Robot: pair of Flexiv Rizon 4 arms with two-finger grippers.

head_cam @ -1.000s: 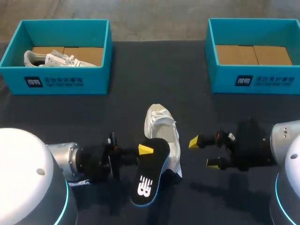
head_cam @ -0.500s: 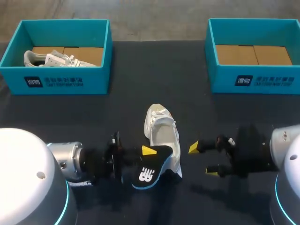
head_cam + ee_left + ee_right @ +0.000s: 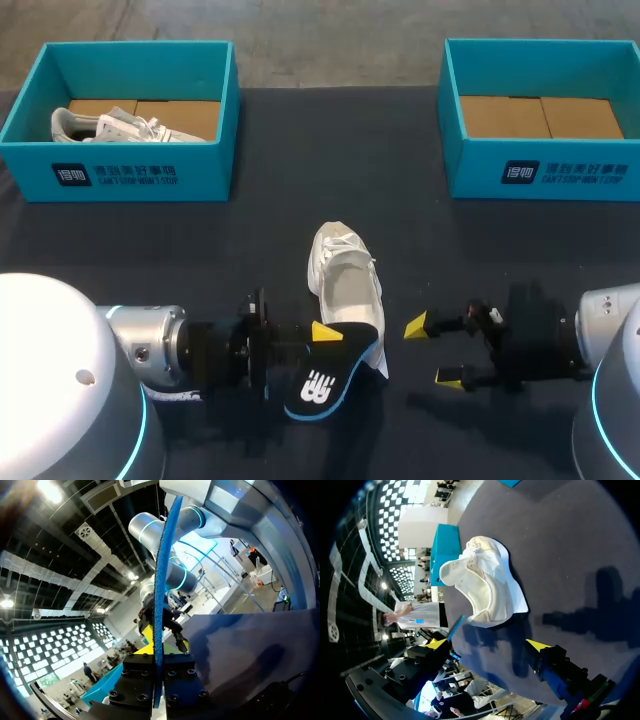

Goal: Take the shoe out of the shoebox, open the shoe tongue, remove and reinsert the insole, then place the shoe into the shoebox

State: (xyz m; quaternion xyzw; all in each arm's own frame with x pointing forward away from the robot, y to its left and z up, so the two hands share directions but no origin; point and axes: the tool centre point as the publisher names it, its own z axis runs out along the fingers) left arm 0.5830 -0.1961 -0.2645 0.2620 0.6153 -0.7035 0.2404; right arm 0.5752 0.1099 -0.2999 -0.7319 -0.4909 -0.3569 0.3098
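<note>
- The insole point(image 3: 322, 380) is held clamped edge-on in the left pincer point(image 3: 325, 345) at lower centre, at the near end of the white shoe point(image 3: 348, 290).
- The right pincer point(image 3: 432, 351) is spread wide with nothing in it, just right of the shoe. The heel is best steadied with it while the insole's tip is fed into the opening.
- The shoe lies mid-frame on the worktop point(image 3: 300, 200), its long axis near vertical and its toe apparently towards the top.
</note>
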